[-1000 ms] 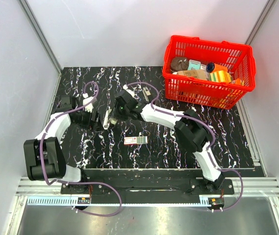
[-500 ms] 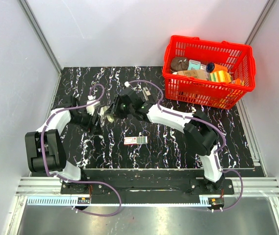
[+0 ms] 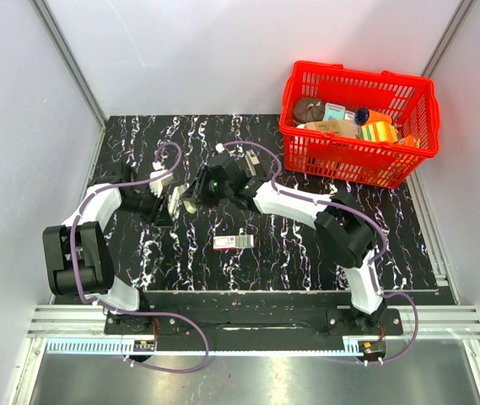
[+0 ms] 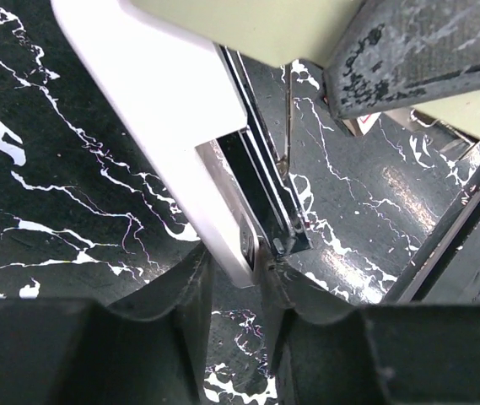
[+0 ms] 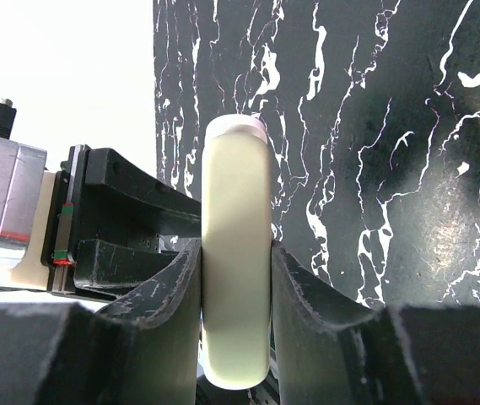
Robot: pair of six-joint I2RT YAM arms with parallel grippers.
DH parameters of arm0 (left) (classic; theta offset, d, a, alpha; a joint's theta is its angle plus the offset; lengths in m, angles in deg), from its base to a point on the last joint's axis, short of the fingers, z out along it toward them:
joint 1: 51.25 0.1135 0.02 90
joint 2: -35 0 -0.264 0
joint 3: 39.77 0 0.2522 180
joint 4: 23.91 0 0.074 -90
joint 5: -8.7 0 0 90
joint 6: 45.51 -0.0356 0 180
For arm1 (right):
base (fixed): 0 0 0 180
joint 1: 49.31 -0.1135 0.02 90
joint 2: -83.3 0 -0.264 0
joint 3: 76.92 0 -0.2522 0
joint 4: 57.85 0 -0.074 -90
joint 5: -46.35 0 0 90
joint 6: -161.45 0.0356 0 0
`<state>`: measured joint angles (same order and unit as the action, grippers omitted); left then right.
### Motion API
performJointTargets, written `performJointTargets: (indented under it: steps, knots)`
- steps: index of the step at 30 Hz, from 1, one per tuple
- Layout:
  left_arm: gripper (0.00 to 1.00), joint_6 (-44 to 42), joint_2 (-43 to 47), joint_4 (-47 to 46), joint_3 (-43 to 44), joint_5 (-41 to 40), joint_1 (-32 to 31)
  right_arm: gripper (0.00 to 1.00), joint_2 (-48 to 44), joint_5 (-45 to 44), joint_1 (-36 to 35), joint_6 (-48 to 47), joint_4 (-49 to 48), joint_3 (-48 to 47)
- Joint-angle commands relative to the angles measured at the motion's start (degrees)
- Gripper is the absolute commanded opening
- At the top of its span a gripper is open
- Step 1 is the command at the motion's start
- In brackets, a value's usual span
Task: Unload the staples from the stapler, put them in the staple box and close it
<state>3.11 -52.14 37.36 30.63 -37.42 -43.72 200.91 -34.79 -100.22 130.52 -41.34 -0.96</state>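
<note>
Listing what my feeds show, item by item.

Item, stapler (image 5: 236,253): slim, pale olive-beige body, held off the desk (image 3: 180,253) between both arms, left of centre in the overhead view. It is hinged open. The whitish arm (image 4: 164,110) and the dark metal magazine channel (image 4: 261,181) splay away from the olive top.

Item, right claw (image 5: 235,257): clenched across the olive body, a pad (image 5: 180,278) flat on each long side.

Item, left claw (image 4: 238,268): closed in on the tip of the whitish arm and channel. It looks to be touching them, though the view is too tight for me to swear to a firm grip.

Item, staples: I cannot make out a strip in the channel.

Item, bystanders: a small red-and-white box (image 3: 233,242) lying on the desk nearer the bases, and a red basket (image 3: 341,156) of oddments at the far right corner.

Handling notes, my judgement: the shell is light, rigid plastic, smooth enough to slip or twist under a side pinch. The hinge is likely sprung, so the halves will want to close. The best holds are the broad flanks of the body and the stiff end of the arm, not the thin channel walls. The strip would be tiny and brittle, apt to break or scatter, so I would slide it out low over the desk.
</note>
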Motion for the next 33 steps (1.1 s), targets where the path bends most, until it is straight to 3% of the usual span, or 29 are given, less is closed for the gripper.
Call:
performJointTargets:
  steps: [1, 9, 16, 33]
  knots:
    - [0.26, -2.8, 0.8, -0.7, 1.5, 3.1, 0.0, 0.0, -3.4, 3.6, 0.1, 1.3, -4.1, -0.7]
    - [0.0, -1.2, 2.2, -5.7, 1.3, 0.6, -0.2, 0.0, -4.1, 7.0, 0.1, 0.1, -4.5, 2.7]
    - [0.0, -0.6, 3.1, -11.7, -0.4, -4.5, -2.3, 0.0, -4.4, 9.9, 0.1, -2.8, -5.8, 9.4]
    - [0.0, -5.8, 9.8, -32.0, -9.9, -21.5, -7.2, 0.0, -6.8, 7.2, -0.7, -25.6, 3.5, 13.1]
